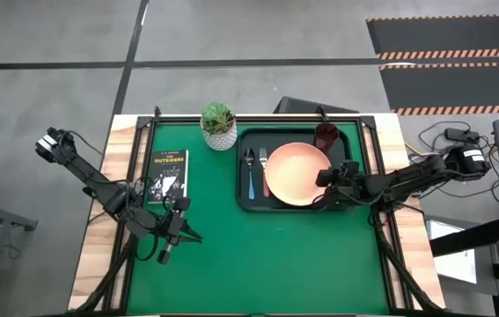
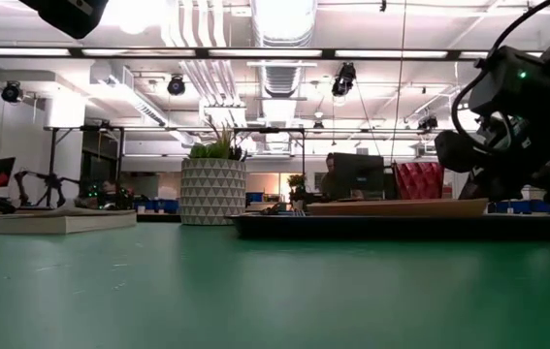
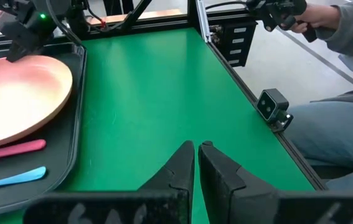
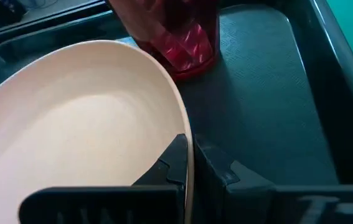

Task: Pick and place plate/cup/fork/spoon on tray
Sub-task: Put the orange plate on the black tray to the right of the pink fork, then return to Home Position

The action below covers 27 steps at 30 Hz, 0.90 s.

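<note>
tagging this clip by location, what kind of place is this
Probably a robotics lab or open workshop floor, not a home: exposed ceiling ducts and strip lights above, another robot arm on a far bench, and a hazard-striped floor mat beside the table.

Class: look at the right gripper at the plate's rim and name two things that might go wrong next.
1. The right gripper is shut on the plate at its rim; pulling back before opening might drag the plate across the tray.
2. The cup stands close behind the plate; a shove might tip it.
</note>
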Motion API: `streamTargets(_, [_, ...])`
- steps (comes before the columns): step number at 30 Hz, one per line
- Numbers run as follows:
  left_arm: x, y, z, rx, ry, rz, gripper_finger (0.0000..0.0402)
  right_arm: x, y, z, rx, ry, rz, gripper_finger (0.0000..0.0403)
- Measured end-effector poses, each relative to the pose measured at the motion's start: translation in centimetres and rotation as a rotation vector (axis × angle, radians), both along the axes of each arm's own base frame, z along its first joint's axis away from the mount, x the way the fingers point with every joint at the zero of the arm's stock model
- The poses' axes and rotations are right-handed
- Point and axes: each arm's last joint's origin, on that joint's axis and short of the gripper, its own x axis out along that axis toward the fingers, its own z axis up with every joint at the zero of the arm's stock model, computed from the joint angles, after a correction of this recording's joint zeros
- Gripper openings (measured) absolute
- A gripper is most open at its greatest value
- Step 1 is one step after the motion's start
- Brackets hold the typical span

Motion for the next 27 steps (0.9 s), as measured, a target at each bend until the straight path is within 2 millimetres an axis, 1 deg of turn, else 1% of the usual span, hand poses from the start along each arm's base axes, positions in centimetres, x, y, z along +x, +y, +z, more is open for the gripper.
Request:
streamTargets(5, [0.0, 0.0, 0.0, 0.0, 0.0, 0.0, 0.0005, 0.0, 0.0, 0.0, -0.004, 0.015, 0.012, 0.0009])
streamTargets(8, [0.0, 0.0, 0.0, 0.0, 0.0, 0.0, 0.0005, 0.0, 0.0, 0.0, -0.005, 0.011, 0.008, 0.0016])
streamTargets(21, [0.0, 0.0, 0.0, -0.002, 0.001, 0.001, 0.0005, 0.0, 0.0, 0.1, -0.005, 0.005, 0.006, 0.0095])
streamTargets(24, [0.0, 0.0, 0.0, 0.001, 0.001, 0.0, 0.0005, 0.4, 0.1, 0.7, -0.001, 0.014, 0.048, 0.0104])
streamTargets(27, [0.0, 0.0, -0.1, 0.016, -0.003, 0.001, 0.0005, 1.1, 0.1, 2.1, -0.027, 0.019, 0.103, 0.0106])
